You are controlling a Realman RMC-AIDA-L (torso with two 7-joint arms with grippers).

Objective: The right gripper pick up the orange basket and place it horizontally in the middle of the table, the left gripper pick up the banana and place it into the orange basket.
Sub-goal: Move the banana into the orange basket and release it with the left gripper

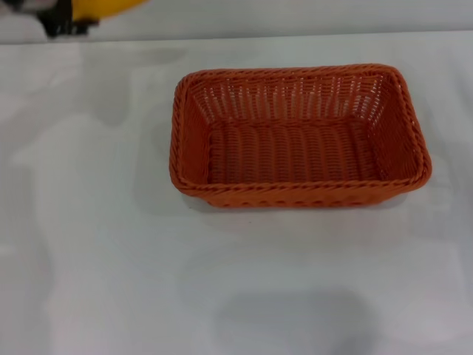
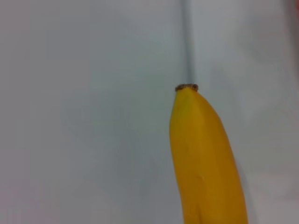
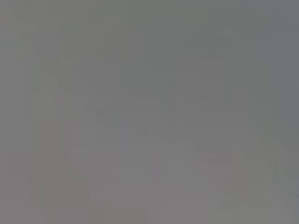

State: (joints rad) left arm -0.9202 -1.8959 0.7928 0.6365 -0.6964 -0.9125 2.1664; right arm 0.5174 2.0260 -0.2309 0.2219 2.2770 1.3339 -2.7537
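Head view shows the orange basket (image 1: pixel 299 137) sitting flat on the table (image 1: pixel 103 244), its long side running across the picture, a little to the robot's right of the middle and in the farther half of the white top. It stands upright on its base with the opening facing up, and nothing lies inside it; the woven floor and the sloped openwork walls are bare. At the far left corner of that view, past the table's far edge, a yellow curved shape, the banana (image 1: pixel 103 7), pokes in from above, and just beside it sits a dark piece that looks like part of the left gripper (image 1: pixel 66 26); so little of it shows that I cannot tell whether its fingers are closed around the fruit or not. The banana and the basket are well apart, with open white tabletop between them and nothing standing in the way. From the left wrist view the banana (image 2: pixel 205 163) fills the lower part of the picture close to the lens, its small dark brown tip pointing away, with only a pale grey-white surface and a thin dark seam line (image 2: pixel 188 42) behind it. The right wrist view gives only a flat grey blur with nothing to make out. The right gripper appears in none of the views, so its state cannot be told.
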